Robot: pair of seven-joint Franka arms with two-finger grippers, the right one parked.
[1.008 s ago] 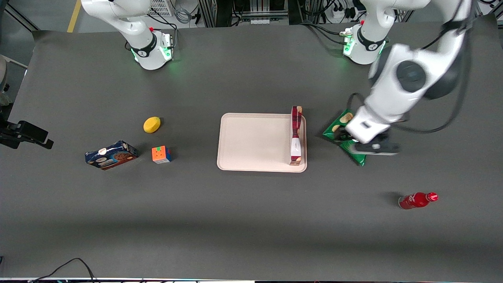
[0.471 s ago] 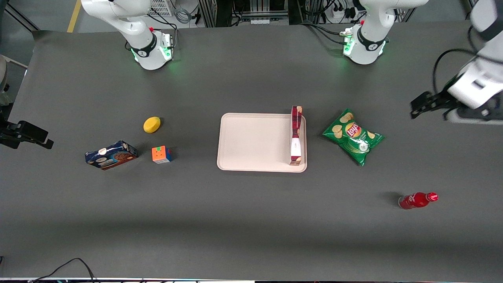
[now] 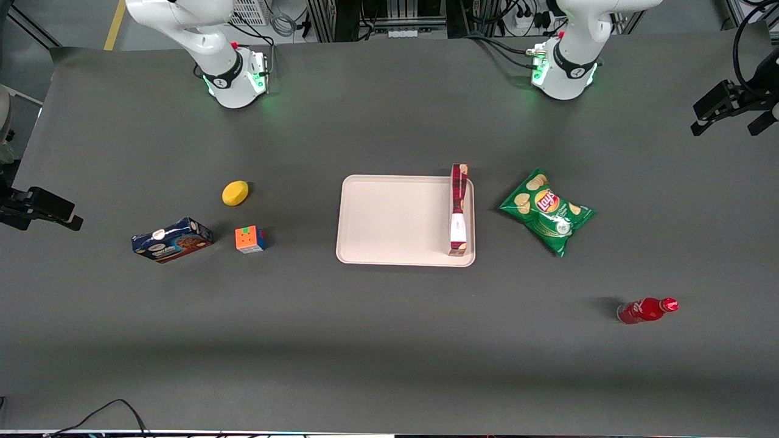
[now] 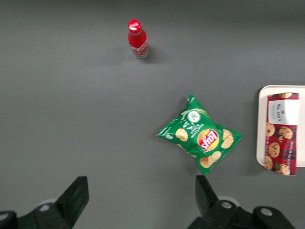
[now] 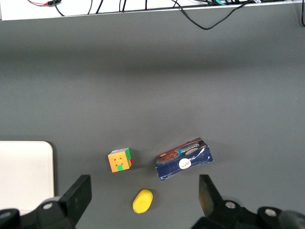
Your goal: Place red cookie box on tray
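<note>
1 red box [image 3: 459, 208] stands on its long edge on the tray [image 3: 395, 220], along the short rim nearest the chips [image 3: 546, 211]. Gripper [image 3: 728, 114] hangs over the table's edge at the working arm's end, fingers [image 4: 76, 199] spread apart, empty.

The dark grey matte worktop [image 3: 389, 340] carries a pale beige rectangular tray [image 3: 389, 219], green crisp bag [image 3: 546, 211], small red bottle [image 3: 647, 310], yellow lemon [image 3: 235, 193], multicoloured puzzle cube [image 3: 249, 239] and blue cookie box [image 3: 172, 239]. The gripper [image 3: 733, 115] hangs at the working arm's end, fingers apart.
</note>
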